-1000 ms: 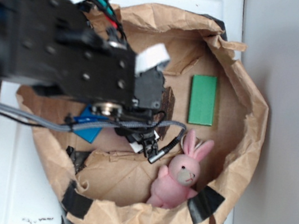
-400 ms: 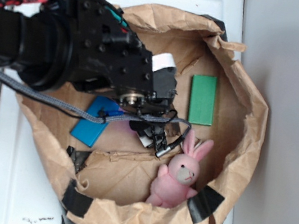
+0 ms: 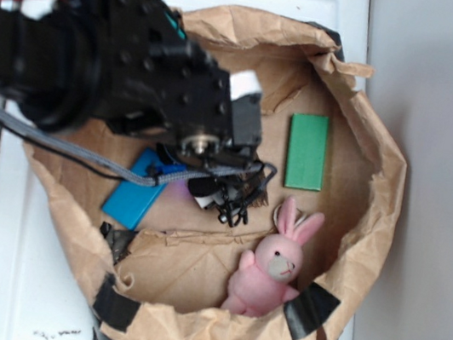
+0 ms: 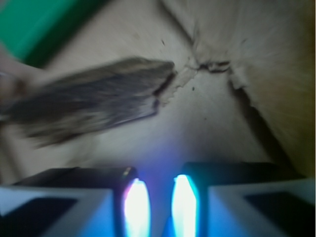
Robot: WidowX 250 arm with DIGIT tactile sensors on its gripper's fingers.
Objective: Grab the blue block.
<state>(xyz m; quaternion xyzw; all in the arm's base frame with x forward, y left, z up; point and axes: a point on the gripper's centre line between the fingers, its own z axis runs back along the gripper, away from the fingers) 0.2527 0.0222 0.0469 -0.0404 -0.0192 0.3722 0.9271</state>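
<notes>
- Since the earlier frames, the gripper (image 3: pixel 233 210) is seen lowered slightly inside the brown paper bag (image 3: pixel 373 116), away from the pink plush bunny (image 3: pixel 275 260).
- Its fingertips (image 4: pixel 136 202) are shown in the wrist view nearly touching, clenched on nothing.
- The blue block (image 3: pixel 131 198) is found flat on the bag floor, just left of the gripper, partly under the arm.
- The green block (image 3: pixel 307 151) and a dark bark-like piece (image 4: pixel 94 101) lie apart.
</notes>
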